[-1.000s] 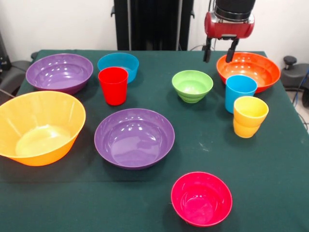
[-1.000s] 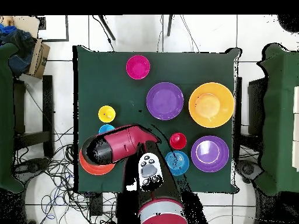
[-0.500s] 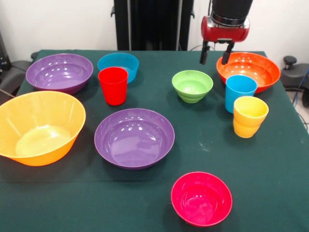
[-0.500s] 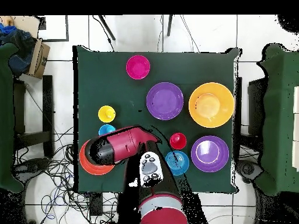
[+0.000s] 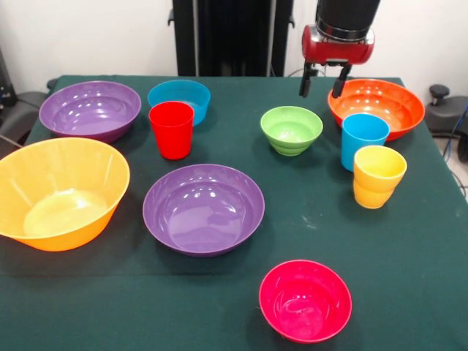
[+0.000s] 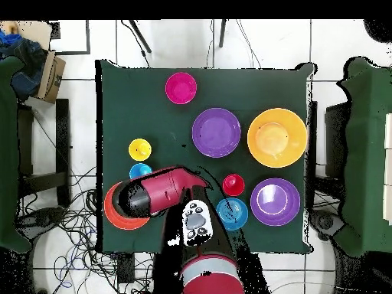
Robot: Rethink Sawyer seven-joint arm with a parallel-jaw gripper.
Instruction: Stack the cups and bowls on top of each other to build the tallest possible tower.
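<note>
My gripper hangs open and empty above the table's far side, between the green bowl and the orange bowl. A light blue cup and a yellow cup stand upright just in front of the orange bowl. The red cup stands before the blue bowl. Two purple bowls, a yellow-orange bowl and a magenta bowl sit apart, nothing stacked. From overhead my arm hides the green bowl and part of the orange bowl.
The table wears a dark green cloth. In the overhead view a cardboard box sits off one corner, dark chairs stand at both sides, and cables lie on the floor beside the robot's base.
In the front view my gripper has drifted a little to the left, away from the orange bowl's rim toward the green bowl, and stays open. No cup or bowl has moved.
</note>
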